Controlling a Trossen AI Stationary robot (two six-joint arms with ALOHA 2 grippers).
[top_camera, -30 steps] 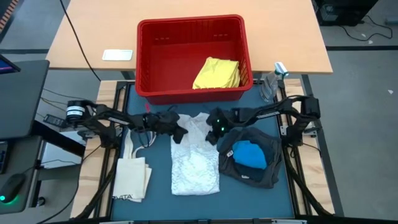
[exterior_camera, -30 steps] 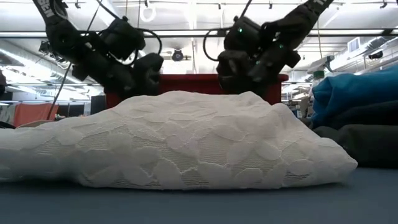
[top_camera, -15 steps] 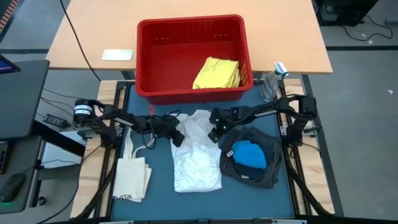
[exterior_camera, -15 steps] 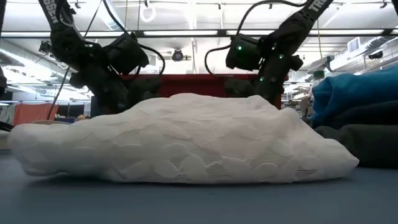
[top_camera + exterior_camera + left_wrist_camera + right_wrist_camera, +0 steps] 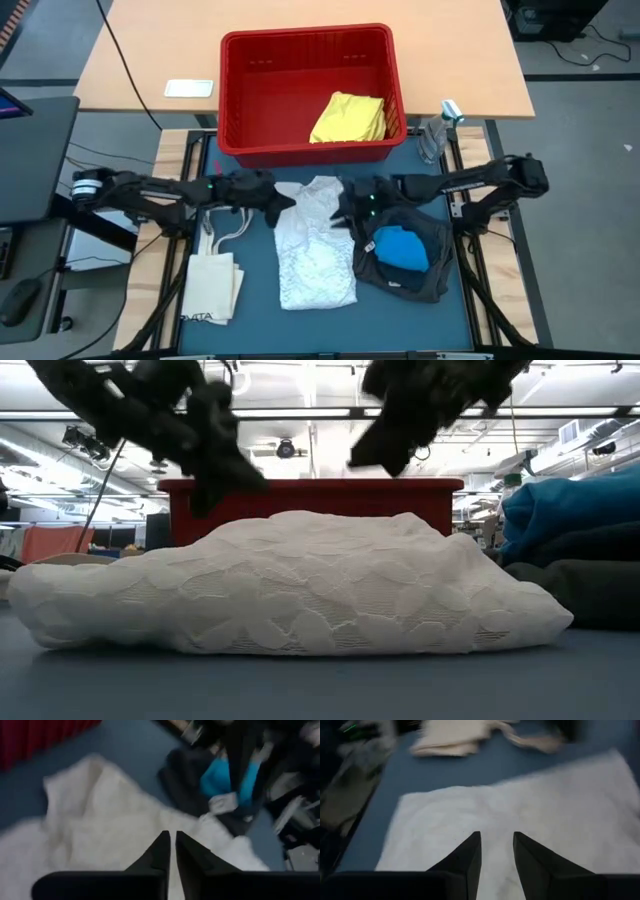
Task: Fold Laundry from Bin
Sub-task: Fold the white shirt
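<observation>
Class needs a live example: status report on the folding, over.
Left gripper nearly shut, right gripper slightly open, both empty above the white cloth. Cloth lies in a loose mound on the mat. Yellow piece waits in bin. Nothing blocking.

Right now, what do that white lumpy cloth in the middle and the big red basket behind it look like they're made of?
The white cloth looks like soft lace or knit fabric, matt: raised leaf-like patterning covers it and it slumps in a loose mound. The red basket looks like moulded plastic with a slight sheen: it has rigid straight walls, ribbed and slotted. Exact fibre and plastic type cannot be told.
</observation>
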